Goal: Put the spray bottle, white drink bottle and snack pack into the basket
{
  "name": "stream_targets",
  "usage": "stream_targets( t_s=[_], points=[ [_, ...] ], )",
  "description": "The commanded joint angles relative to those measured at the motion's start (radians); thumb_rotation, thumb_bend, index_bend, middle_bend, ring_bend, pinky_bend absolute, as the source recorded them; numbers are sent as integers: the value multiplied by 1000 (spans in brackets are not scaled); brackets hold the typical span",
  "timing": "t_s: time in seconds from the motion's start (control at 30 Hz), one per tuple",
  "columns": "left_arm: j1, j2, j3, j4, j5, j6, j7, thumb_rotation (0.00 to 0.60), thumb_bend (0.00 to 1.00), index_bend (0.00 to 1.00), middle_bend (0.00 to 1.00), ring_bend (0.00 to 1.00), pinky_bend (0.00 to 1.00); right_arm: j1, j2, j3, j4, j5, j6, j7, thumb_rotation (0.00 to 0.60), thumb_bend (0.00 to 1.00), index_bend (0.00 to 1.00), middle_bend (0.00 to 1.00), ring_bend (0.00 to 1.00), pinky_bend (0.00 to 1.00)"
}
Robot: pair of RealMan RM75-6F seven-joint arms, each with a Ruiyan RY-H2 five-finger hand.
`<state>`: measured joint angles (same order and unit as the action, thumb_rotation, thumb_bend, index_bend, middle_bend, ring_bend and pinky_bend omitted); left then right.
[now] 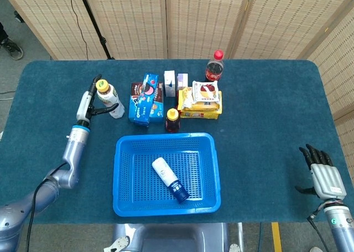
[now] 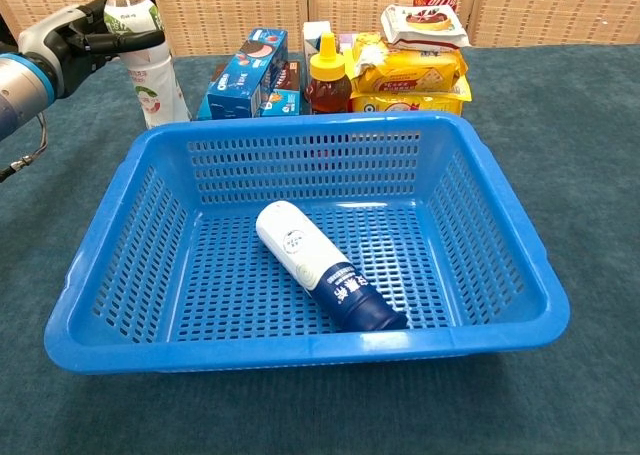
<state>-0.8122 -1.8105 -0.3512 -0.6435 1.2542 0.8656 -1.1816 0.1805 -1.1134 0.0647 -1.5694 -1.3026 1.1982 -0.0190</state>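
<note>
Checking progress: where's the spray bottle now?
The spray bottle lies on its side in the blue basket, near its middle in both views.

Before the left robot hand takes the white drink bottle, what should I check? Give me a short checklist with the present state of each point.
1. White drink bottle stands upright: ok.
2. Left robot hand beside the bottle, fingers apart: ok.
3. Firm grip on the bottle: cannot tell; fingers reach around it, contact unclear.
4. Basket has free room beside the spray bottle: ok.
5. Blue box stands apart from the drink bottle: ok.
6. Right robot hand is far from the basket: ok.
</note>
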Motion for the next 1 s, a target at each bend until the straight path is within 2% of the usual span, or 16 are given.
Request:
stream_targets(
  t_s=[0.03, 0.13, 0.23, 0.3, 0.37, 0.43, 0.47, 0.57, 0.7, 0.83, 0.9, 1.0],
  points=[
    [-27, -32, -1, 44, 3, -26, -6, 484, 94, 0, 0, 0, 1, 2, -1, 1, 1, 2, -3, 0, 600, 0, 0, 0, 0, 0],
    [-46, -57, -1, 83, 5, -39, -2, 504, 165, 0, 0, 0, 53, 3, 0, 1, 2, 6, -9, 5, 600, 0, 0, 0, 0, 0],
    [-62, -80, -11, 117, -1, -38, 4, 550, 345, 52, 7, 23, 194, 3, 2, 3, 5, 11, -12, 15, 600, 0, 0, 0, 0, 0],
    [-66, -89, -13, 131, -4, -45, 9, 584, 469, 213, 106, 127, 310, 3, 4, 5, 7, 12, -11, 20, 600, 0, 0, 0, 0, 0],
    [-65, -104, -20, 146, -13, -39, 8, 598, 582, 409, 297, 274, 416, 2, 5, 6, 7, 12, -9, 27, 600, 0, 0, 0, 0, 0],
    [-62, -119, -25, 166, -19, -25, 13, 600, 697, 562, 443, 389, 496, 1, 7, 5, 6, 10, -9, 33, 600, 0, 0, 0, 0, 0],
    [-61, -126, -27, 175, -22, -19, 16, 600, 761, 629, 505, 444, 532, 1, 8, 5, 7, 10, -10, 34, 600, 0, 0, 0, 0, 0],
    [-57, -140, -33, 197, -28, -3, 20, 600, 877, 733, 598, 528, 586, 1, 8, 4, 6, 8, -11, 38, 600, 0, 0, 0, 0, 0],
    [-46, -134, -43, 196, -27, 41, -4, 600, 891, 763, 622, 549, 603, 2, 8, 2, 4, 6, -13, 37, 600, 0, 0, 0, 0, 0],
    [-23, -83, -38, 142, 2, 127, -30, 600, 891, 765, 623, 551, 603, 3, 6, -1, 3, 6, -15, 32, 600, 0, 0, 0, 0, 0],
    [-6, -29, -26, 76, 30, 180, -18, 600, 891, 766, 623, 551, 603, 3, 5, -1, 3, 7, -17, 28, 600, 0, 0, 0, 0, 0],
    [28, 88, -10, -84, 73, 251, 34, 600, 889, 772, 629, 559, 606, 5, 3, -2, 0, 7, -18, 22, 600, 0, 0, 0, 0, 0]
  ],
)
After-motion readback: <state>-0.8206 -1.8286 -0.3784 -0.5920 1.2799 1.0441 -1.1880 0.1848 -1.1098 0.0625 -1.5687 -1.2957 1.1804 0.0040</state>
